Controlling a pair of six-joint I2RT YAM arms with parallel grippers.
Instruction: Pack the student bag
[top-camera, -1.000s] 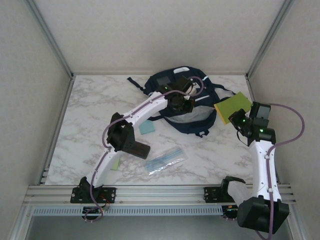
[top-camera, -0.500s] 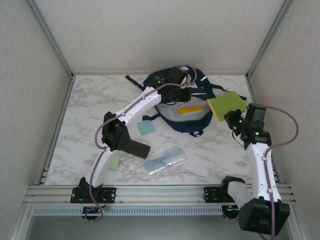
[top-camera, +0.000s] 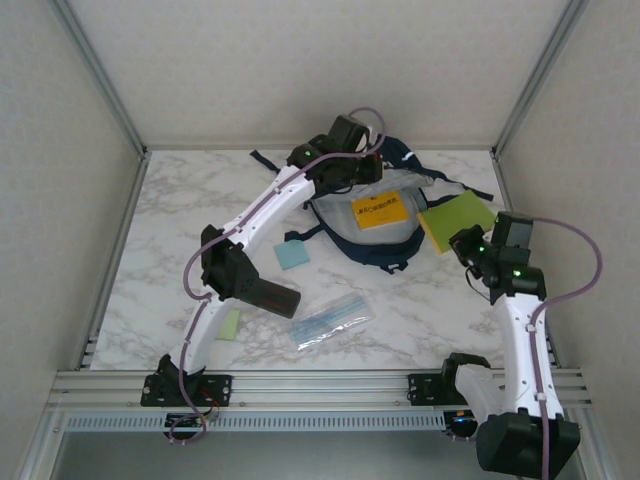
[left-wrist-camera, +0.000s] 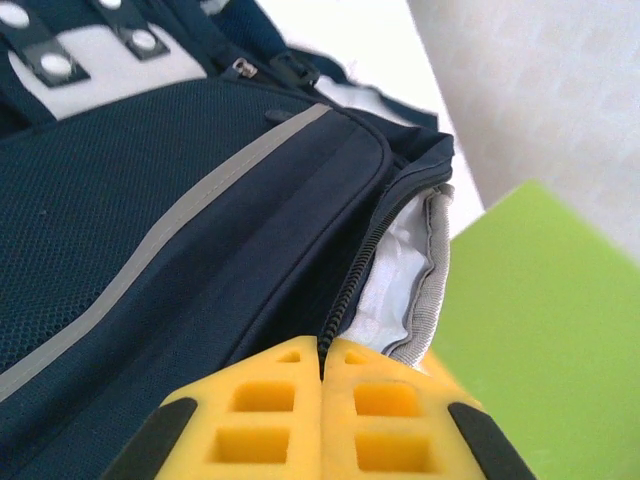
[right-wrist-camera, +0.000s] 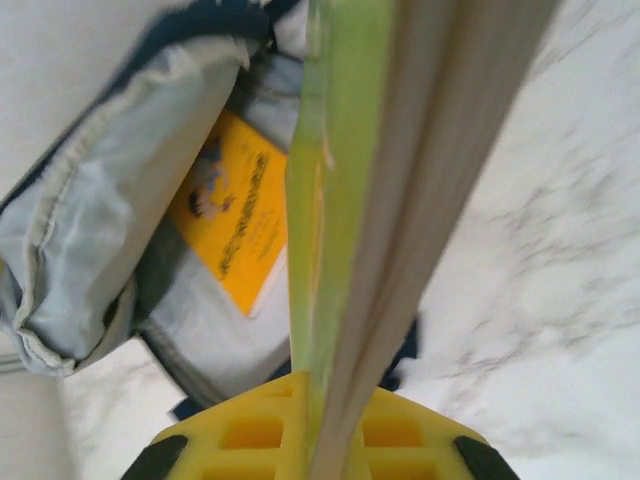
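As the left hand (top-camera: 366, 166), pinched shut on the flap, has pulled it back toward the far wall, the student bag (top-camera: 398, 238) at the rear of the worktop (top-camera: 180, 230) gapes wider, baring a yellow booklet (top-camera: 378, 211) inside. The right hand (top-camera: 470, 244), clamped on a green book (top-camera: 457, 218), has edged nearer the mouth; sliding it in looks next.

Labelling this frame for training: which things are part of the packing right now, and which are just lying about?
In the job: student bag, its opening pinched by left fingers; green book in right fingers; orange book inside the bag.
Lying about: blue pad, small green pad, clear pouch, black case.
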